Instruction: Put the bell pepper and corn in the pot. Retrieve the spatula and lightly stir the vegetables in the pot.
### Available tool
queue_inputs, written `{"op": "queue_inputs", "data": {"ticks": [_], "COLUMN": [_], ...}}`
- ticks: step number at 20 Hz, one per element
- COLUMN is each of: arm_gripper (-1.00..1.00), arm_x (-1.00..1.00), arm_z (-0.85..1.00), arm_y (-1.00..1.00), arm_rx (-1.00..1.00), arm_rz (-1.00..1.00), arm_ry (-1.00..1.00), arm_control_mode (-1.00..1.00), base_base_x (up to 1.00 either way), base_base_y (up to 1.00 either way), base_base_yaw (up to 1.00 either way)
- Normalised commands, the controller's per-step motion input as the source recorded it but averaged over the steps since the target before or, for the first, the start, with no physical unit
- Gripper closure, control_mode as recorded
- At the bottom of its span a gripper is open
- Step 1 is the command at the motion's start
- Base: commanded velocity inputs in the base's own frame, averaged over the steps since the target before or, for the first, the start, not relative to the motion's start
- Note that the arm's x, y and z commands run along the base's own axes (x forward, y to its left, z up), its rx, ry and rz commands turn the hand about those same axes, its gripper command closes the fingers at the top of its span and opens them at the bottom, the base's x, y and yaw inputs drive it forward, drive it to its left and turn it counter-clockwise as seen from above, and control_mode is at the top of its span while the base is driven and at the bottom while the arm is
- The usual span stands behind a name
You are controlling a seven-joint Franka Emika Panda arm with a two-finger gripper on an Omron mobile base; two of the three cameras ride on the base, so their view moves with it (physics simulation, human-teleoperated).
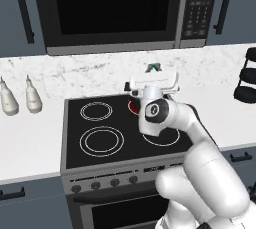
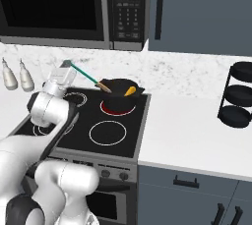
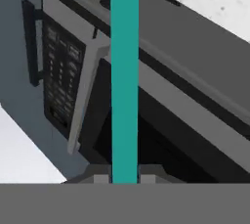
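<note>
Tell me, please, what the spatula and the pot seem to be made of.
The spatula: its handle looks like smooth plastic, a flat uniform teal-green; the tip in the pot looks tan, maybe wood. The pot: probably dark coated metal, matte black without shine. The rendering leaves both uncertain.

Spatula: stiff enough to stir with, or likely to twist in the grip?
Probably stiff: the spatula runs dead straight from the hand down into the pot. It looks thin and light for its length. Gripped near the far end of a smooth handle, it could pivot between the fingers if its tip drags on the vegetables.
</note>
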Motion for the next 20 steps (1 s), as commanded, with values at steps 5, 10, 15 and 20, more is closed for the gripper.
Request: {"op": "queue_inputs", "data": {"ticks": [5,10,15,20], "arm_gripper": [1.00,1.00,1.00,1.00], "arm_x": [0.38,0.23,0.30,0.14], "arm_z": [-0.16,-0.31,-0.49,-0.46], "arm_y": [0.01,0.26,0.05,-0.08], "arm_rx": [-0.33,-0.27,-0.17,-0.25], "arm_rz": [0.29,0.41,0.44,0.35], "arm_ry": [0.36,0.24,0.22,0.07], "arm_control_mode": [-1.00,-1.00,-1.00,-1.00], "base_base_x": [0.00,0.00,0.00,0.00], "base_base_y": [0.00,0.00,0.00,0.00], "base_base_yaw": [0.00,0.00,0.00,0.00]}}
